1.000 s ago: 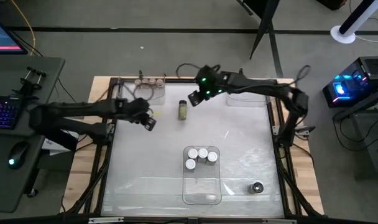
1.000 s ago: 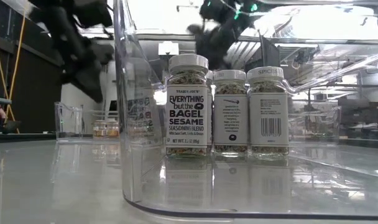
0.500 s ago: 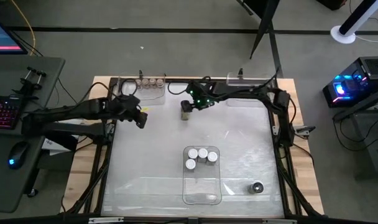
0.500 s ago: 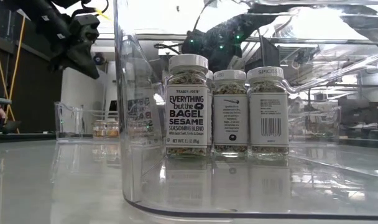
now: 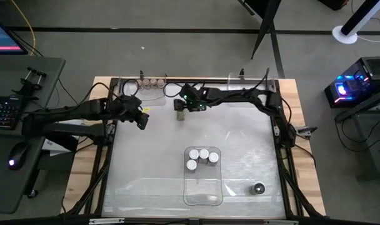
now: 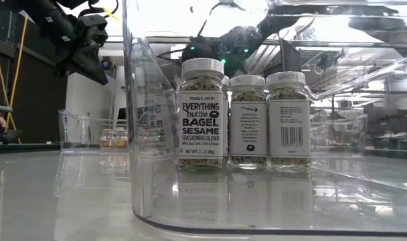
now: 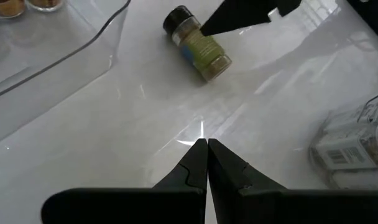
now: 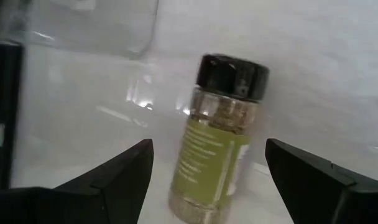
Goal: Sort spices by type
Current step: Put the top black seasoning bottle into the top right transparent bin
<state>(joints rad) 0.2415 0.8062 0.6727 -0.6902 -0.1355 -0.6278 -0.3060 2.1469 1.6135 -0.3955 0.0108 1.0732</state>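
The table has a pale shiny top and light wooden edges, on a grey floor. At its left stands a dark desk with a lit keyboard and a mouse. Far right, a computer case glows blue.
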